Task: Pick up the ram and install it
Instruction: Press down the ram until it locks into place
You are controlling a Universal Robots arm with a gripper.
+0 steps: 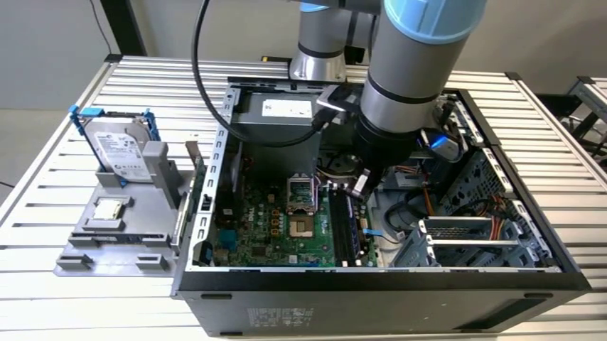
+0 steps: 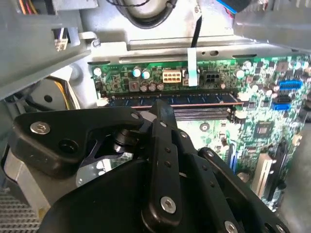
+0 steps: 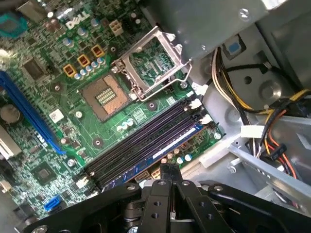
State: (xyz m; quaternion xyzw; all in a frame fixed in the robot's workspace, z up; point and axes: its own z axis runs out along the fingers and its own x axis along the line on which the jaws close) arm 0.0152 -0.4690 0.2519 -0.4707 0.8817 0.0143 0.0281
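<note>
The ram [image 3: 160, 148] sits in 1 motherboard [image 1: 270, 234] slot, the gripper [image 3: 170, 171] narrowed to closed fingers directly above it, gripping nothing; seating appears largely complete.

One open black computer case [image 1: 379, 298] can be counted on the slatted metal surface [image 1: 57, 298], with one green motherboard [image 1: 275, 241] inside. One long dark blue-green ram stick [image 3: 160, 151] is seen seated in the row of black memory slots [image 3: 141, 141], four slots as far as can be made out. One open silver processor socket [image 3: 104, 94] is counted, plus one silver boxy hard drive in a blue-tabbed frame [image 1: 119, 145] and one small square silver processor chip [image 1: 109, 208] on one grey holder tray [image 1: 95, 249]. One black claw [image 3: 170, 170] is there too, fingers together.
</note>
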